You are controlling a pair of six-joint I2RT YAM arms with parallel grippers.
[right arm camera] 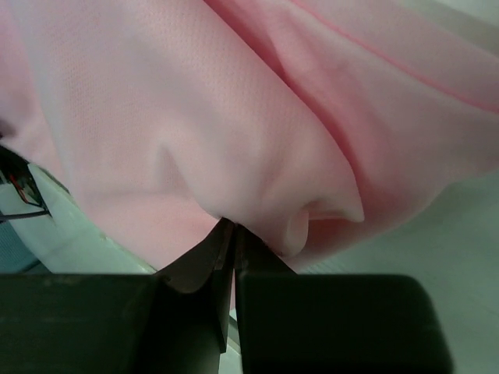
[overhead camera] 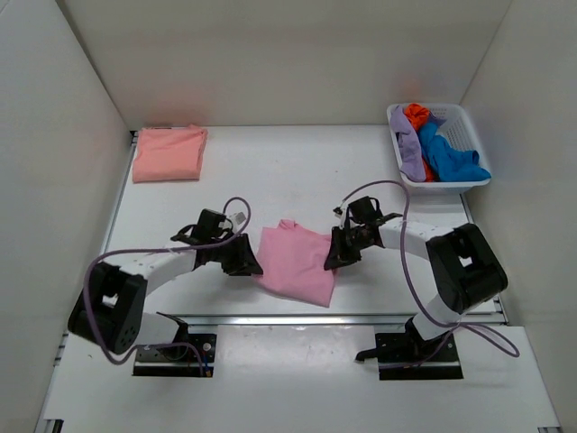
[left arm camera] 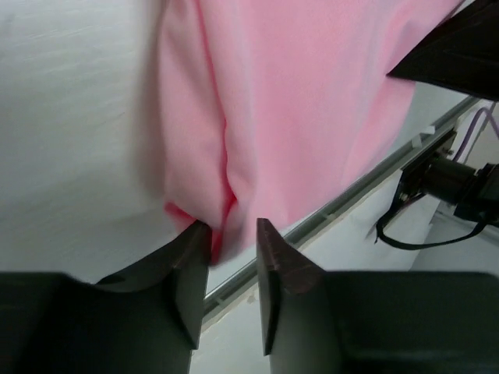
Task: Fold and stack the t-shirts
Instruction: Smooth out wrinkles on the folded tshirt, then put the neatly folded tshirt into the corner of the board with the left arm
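Pink folds fill both wrist views: the light pink t-shirt (overhead camera: 296,262) lies folded into a rough square on the white surface (overhead camera: 270,171) just below the middle of the overhead frame, close to the near rail, between the two arms. The left tool (overhead camera: 242,257) sits at the shirt's left edge. In its wrist view, its jaws stand a little apart and a crease of the pink cloth dips between their tips. The right tool (overhead camera: 341,253) is at the shirt's right edge with its jaws pressed together, pinching a fold of the same shirt at their tips.

Farther back, in the upper left of the overhead frame, the salmon-peach t-shirt (overhead camera: 169,153) lies folded flat in the surface's far corner, well apart from the arms. In the upper right stands a white lattice basket (overhead camera: 465,128) holding orange, purple and blue garments.
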